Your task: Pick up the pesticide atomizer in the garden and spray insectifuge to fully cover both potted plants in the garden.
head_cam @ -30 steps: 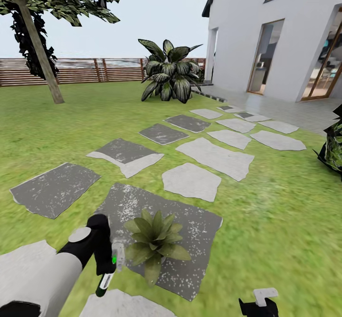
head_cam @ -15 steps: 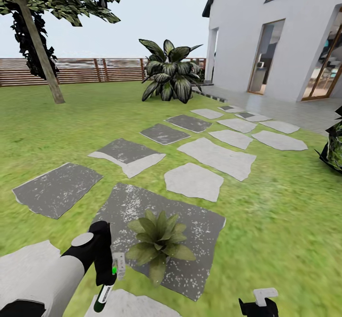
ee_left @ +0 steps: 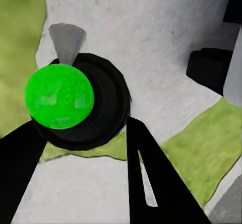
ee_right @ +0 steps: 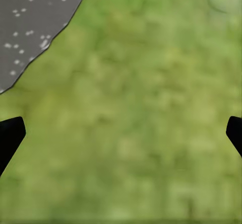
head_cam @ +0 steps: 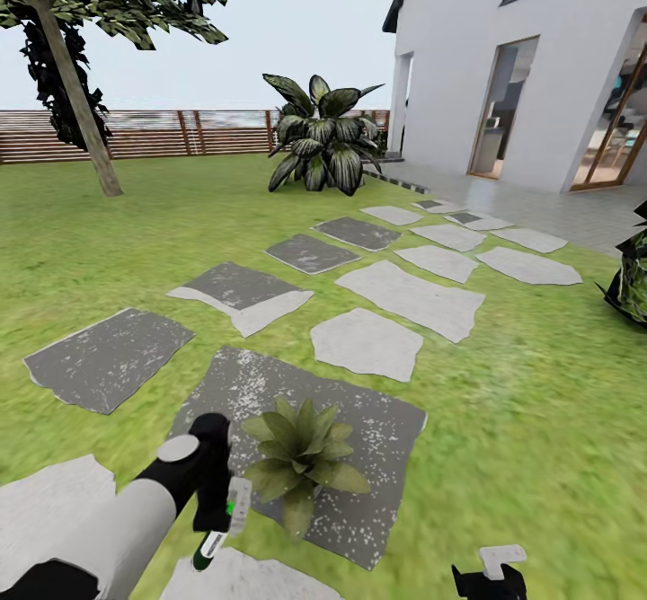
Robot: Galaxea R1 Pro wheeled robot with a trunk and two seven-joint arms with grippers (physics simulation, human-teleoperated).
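The left gripper (head_cam: pixel 218 528) holds the pesticide atomizer (head_cam: pixel 225 521) in closed jaws just left of the near potted plant (head_cam: pixel 301 463) on a dark stepping slab (head_cam: pixel 377 456), while the right gripper (ee_right: pixel 121 133) jaws stand wide over lawn (ee_right: pixel 151 133).

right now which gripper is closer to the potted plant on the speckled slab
Left. The left gripper, shut on the pesticide atomizer, sits right beside the potted plant. The right gripper hangs low over the grass, well off to the plant's other side.
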